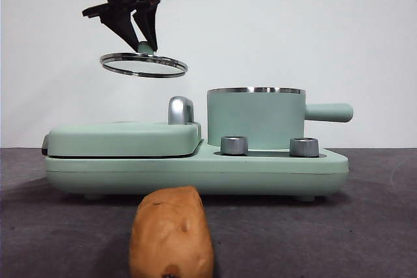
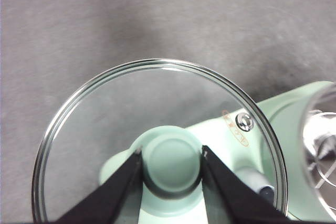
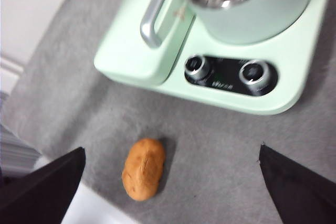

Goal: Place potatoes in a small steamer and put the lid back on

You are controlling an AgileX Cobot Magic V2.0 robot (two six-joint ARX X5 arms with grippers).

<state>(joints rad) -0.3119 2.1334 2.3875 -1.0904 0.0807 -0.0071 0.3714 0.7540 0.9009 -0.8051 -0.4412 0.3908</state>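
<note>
While left gripper (image 2: 170, 161) clamps lid (image 1: 143, 66) by its knob, clear of steamer (image 1: 255, 119); lower right gripper (image 3: 170, 182), jaws spread wide, squarely over potato (image 3: 143, 169); grasp across its width.

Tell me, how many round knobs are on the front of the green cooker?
2. One knob sits below the pot's left side, the other knob below its right side, near the handle. None looks hidden.
</note>
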